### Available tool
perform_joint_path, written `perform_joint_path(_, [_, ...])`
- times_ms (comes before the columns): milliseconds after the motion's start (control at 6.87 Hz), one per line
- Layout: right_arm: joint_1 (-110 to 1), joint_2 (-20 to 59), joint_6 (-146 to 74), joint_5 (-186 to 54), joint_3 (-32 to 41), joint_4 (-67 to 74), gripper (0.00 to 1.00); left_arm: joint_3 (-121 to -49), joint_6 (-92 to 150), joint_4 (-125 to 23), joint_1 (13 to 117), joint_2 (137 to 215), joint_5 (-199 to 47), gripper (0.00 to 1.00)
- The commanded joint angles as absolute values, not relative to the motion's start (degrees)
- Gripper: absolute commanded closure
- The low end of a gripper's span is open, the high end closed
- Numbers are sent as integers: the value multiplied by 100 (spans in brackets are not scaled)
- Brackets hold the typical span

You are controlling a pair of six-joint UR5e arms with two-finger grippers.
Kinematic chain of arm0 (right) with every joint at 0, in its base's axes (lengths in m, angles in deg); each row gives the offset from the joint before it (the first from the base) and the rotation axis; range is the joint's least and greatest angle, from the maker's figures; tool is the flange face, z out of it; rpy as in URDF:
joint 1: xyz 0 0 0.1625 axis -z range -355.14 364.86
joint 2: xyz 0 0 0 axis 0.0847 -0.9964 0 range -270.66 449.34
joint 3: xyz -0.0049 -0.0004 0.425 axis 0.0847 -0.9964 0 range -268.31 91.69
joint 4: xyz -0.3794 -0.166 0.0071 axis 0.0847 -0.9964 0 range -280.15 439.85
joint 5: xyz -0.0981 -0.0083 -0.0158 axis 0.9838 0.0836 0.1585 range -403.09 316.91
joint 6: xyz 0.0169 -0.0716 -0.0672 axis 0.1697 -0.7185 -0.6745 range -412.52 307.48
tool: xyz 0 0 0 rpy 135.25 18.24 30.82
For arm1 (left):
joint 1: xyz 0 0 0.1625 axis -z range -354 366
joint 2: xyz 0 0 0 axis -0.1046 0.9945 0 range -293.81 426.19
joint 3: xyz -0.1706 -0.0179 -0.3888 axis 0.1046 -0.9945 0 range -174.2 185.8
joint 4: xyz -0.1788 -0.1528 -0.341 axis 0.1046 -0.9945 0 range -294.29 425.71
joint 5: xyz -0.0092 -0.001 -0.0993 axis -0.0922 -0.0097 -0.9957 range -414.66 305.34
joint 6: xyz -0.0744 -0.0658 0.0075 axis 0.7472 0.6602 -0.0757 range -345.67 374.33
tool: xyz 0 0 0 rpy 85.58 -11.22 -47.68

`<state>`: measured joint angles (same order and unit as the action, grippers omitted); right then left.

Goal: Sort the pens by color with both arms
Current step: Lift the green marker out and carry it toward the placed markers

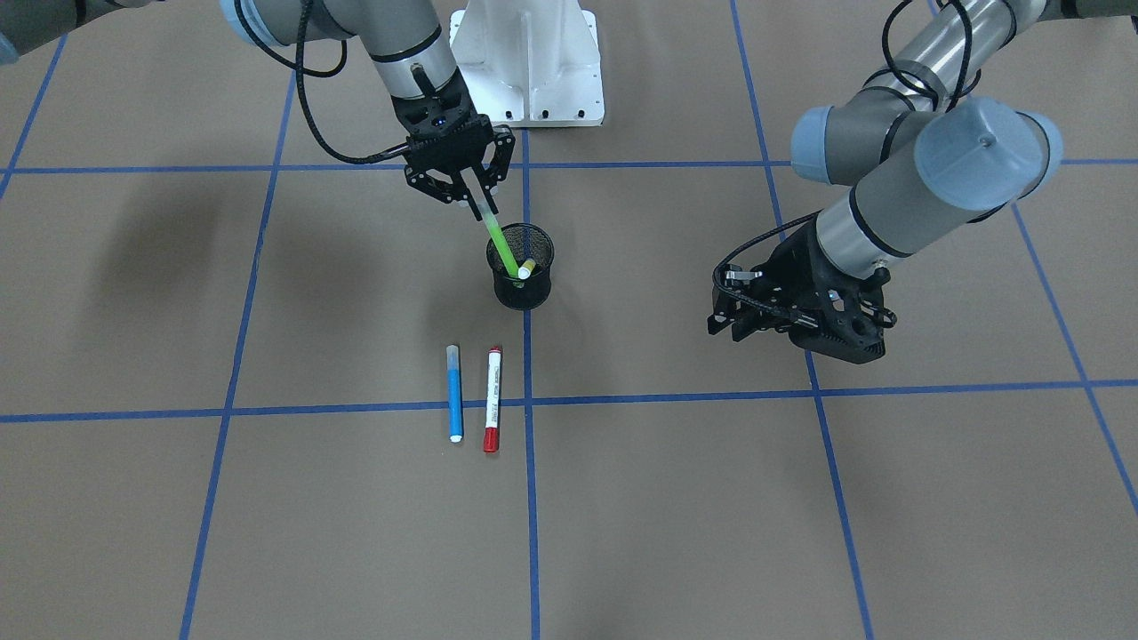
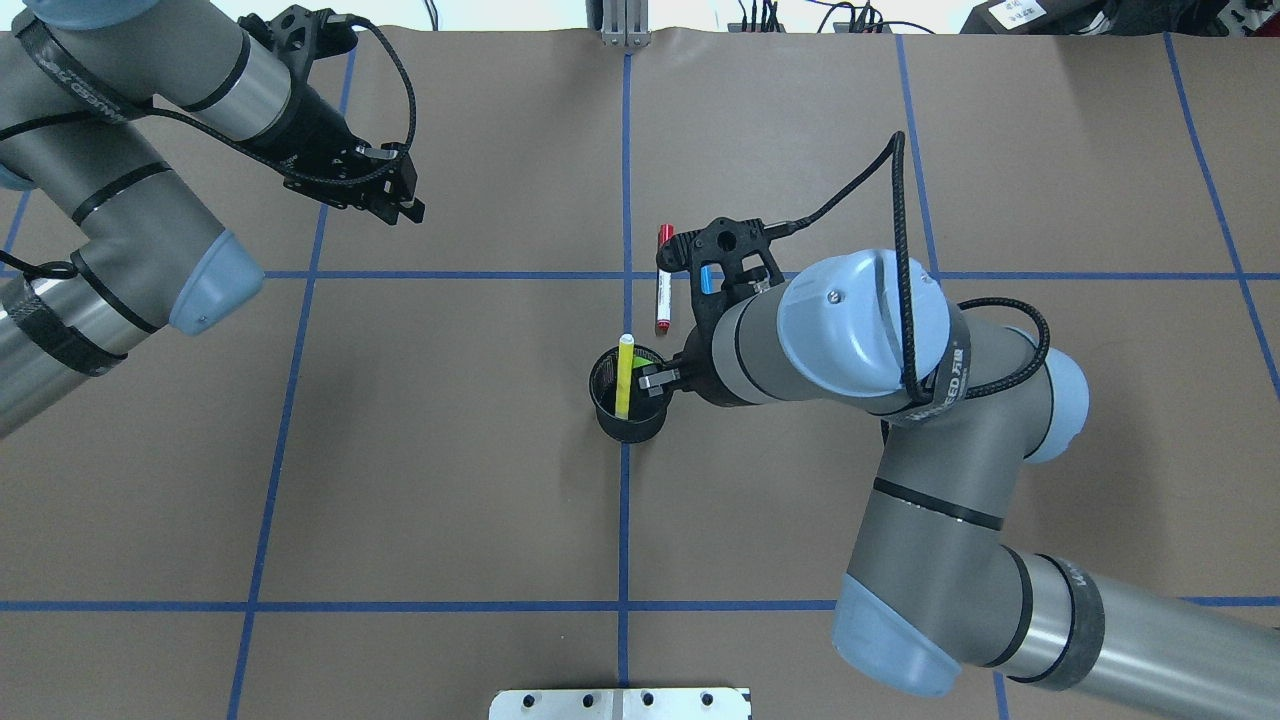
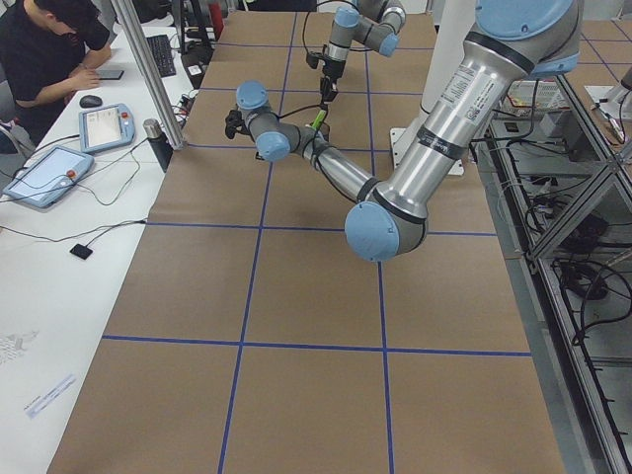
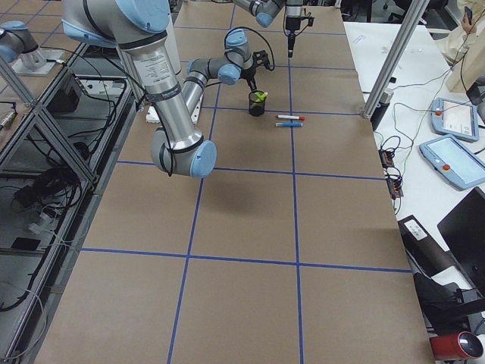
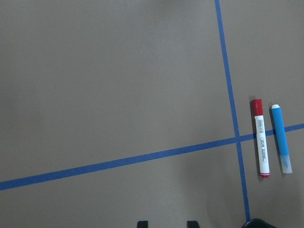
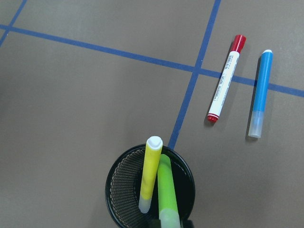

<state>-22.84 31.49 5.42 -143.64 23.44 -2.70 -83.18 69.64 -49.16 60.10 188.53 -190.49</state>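
Judging the handling first, L to R across the front view: what is to be expected? (A)

The blue pen [image 1: 454, 394] and the white pen w/ red ends [image 1: 492, 400] are laid flat on the table [image 1: 356, 498], side by side, not touching, just in front of the black mesh cup [image 1: 524, 298]. Light, stiff, smooth barrels are assumed. Rolling is likely, so a hold across mid-barrel is advised. The green pen [image 1: 503, 247] is clenched at its pale top end by the right gripper [image 1: 483, 203] and tilted, lower end inside the cup. The yellow pen [image 1: 526, 266] is leant in the cup beside it. The cup prob. weighs little and could be tipped if a pen is dragged against the rim. (B)

And the left gripper [image 5: 167, 224]? (A)

Held well off to the R, fingers spread, nothing grasped. (B)

What can't be made out? (A)

The lower ends of green and yellow are hidden in the cup. In the overhead view the blue pen is mostly covered by the right arm [image 2: 860, 330]. In the side views the pens are too small to be read. (B)
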Motion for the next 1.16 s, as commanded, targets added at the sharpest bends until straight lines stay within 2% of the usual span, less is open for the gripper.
perform_joint_path(0, [-2702,3151,540,-14932,2506,-294,90,-8306,6988,-4916,6006,18880,-19027,61])
perform_joint_path(582, [-3213,3317,575,-15366,2657,-558,91,-8314,6997,-4916,5997,18915,-19001,61])
perform_joint_path(728, [-3267,3431,645,-15183,2509,-610,92,-8332,7014,-4916,5997,18915,-19001,61])
perform_joint_path(1019, [-3293,4219,1004,-14700,1501,-602,92,-8376,7023,-4916,5927,18933,-19001,60])
